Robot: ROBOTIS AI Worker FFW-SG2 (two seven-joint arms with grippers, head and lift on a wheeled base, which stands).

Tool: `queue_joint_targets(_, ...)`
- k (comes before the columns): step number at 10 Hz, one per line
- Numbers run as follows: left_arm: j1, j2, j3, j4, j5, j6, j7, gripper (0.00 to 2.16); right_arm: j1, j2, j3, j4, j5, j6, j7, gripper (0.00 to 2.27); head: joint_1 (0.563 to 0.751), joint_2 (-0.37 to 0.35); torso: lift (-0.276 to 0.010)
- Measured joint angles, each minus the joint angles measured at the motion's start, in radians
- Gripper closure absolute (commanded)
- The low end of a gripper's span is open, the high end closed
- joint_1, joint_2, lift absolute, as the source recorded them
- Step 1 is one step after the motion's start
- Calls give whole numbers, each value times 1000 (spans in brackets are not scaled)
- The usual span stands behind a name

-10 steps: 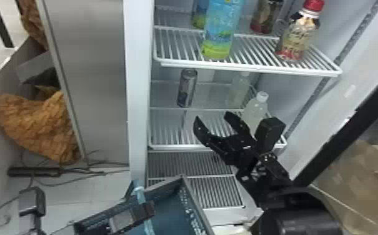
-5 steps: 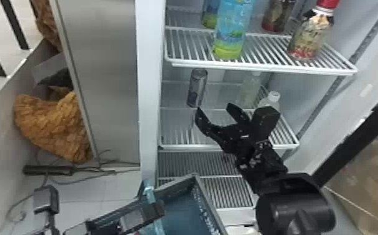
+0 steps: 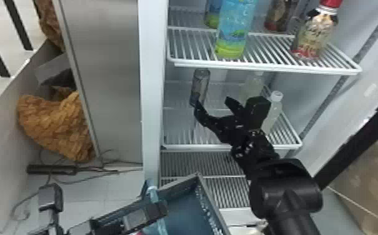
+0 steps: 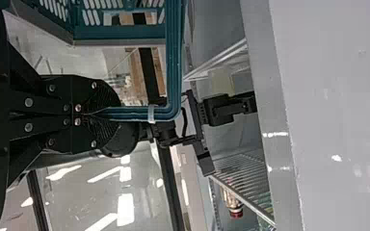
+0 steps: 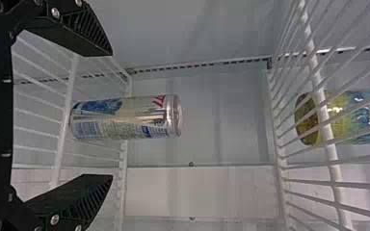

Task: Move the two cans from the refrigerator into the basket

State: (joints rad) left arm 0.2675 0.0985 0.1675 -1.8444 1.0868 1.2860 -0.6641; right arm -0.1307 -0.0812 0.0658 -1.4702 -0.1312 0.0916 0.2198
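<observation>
Right gripper (image 3: 213, 103) closer to can (image 3: 201, 82) | arm (image 3: 286, 193) reaching into refrigerator (image 3: 152, 93), fingers (image 3: 204, 118) spread | left gripper (image 3: 159, 208) clamped on basket (image 3: 178, 184)

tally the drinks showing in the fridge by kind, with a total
can: 1
bottles: 6
total: 7

The right claw (image 3: 212, 102) has moved nearer the can (image 3: 201, 83).
</observation>
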Motion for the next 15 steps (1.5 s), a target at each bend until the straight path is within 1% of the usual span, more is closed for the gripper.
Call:
queue_joint_targets(3, -3, 3, -2, 4, 0, 0, 1, 1210, -86, 13, 15, 105, 6, -14, -23, 139, 695, -150, -219)
queue_joint_targets(5, -7, 4, -6, 7, 0, 0, 1, 1210, -118, 24, 20, 153, 24, -21, -46, 136, 695, -149, -219)
queue_joint_targets(9, -9, 6, -4, 8, 2, 0, 1, 1210, -207, 31, 35, 275, 45, -33, -76, 136, 695, -145, -219)
queue_joint_targets(13, -15, 6, -6, 12, 2, 0, 1, 1210, -305, 36, 87, 390, 63, -35, -110, 136, 695, -126, -219)
queue_joint_targets(15, -17, 7, -6, 13, 1, 0, 1, 1210, -341, 40, 99, 437, 80, -28, -126, 136, 695, -123, -219)
